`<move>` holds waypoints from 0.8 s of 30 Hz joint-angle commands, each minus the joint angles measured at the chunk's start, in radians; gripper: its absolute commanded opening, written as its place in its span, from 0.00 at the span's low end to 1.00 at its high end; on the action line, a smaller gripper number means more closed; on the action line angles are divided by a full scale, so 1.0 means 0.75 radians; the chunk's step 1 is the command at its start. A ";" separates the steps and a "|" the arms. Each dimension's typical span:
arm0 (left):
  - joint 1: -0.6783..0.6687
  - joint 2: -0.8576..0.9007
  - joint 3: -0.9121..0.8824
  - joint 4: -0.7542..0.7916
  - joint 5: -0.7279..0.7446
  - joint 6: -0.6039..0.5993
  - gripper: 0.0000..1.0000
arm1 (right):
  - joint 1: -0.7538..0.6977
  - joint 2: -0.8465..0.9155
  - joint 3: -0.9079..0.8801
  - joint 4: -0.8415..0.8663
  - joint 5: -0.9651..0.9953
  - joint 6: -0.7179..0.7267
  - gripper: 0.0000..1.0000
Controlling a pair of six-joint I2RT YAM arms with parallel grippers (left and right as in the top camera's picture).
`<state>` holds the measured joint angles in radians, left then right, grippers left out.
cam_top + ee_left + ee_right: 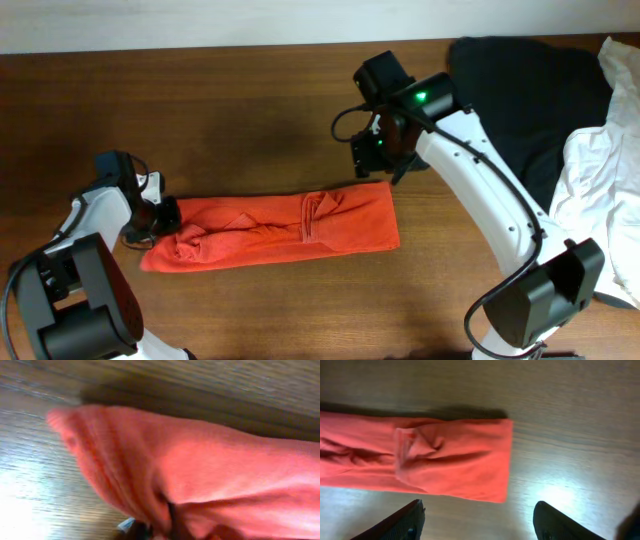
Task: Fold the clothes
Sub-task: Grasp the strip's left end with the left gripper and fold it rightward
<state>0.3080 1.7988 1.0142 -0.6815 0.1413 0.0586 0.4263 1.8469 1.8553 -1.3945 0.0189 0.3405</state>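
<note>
Red-orange T-shirt (280, 228), folded into a long band, is laid flat on the wooden table (250, 100). Its bunched left end is met by the left gripper (165, 218), which is clamping it. The right gripper (479, 506) is held near the right end, fingers apart. A black garment (530, 90) and a white garment (600, 170) are heaped at far right.

Your right arm (480, 190) is built of white tubular links joined by black housings. A bright green light (422, 98) glows on the far housing, with a fainter one at the wrist. A thin black cable (343, 122) loops out beside that wrist. Its base joint (545, 290), near right, is black. The right tool (479, 506) shows 2 dark, matte fingers (407, 520). Your left arm (92, 212) matches it: white link, black blocks.
</note>
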 commanded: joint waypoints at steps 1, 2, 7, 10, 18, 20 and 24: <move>-0.040 0.046 -0.046 0.003 0.122 0.005 0.00 | -0.104 0.007 0.003 -0.027 0.062 0.008 0.73; -0.044 0.046 -0.044 0.007 0.122 0.004 0.00 | -0.129 0.007 0.003 -0.029 0.061 0.005 0.73; 0.009 0.044 0.076 -0.031 0.110 -0.071 0.00 | -0.272 0.007 0.003 -0.047 0.061 -0.065 0.73; 0.094 0.044 0.245 -0.096 0.027 -0.129 0.00 | -0.342 0.007 0.003 -0.071 0.061 -0.073 0.73; 0.231 0.044 0.700 -0.371 -0.258 -0.127 0.00 | -0.456 0.007 0.003 -0.092 0.060 -0.106 0.73; 0.205 0.044 0.819 -0.511 -0.234 -0.128 0.00 | -0.458 0.007 0.003 -0.092 0.059 -0.121 0.73; 0.041 0.044 0.972 -0.723 -0.187 -0.128 0.00 | -0.457 0.007 0.003 -0.092 0.055 -0.121 0.73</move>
<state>0.4450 1.8305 1.6566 -1.1591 -0.0181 -0.0273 0.0864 1.8469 1.8549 -1.4620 0.0452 0.2588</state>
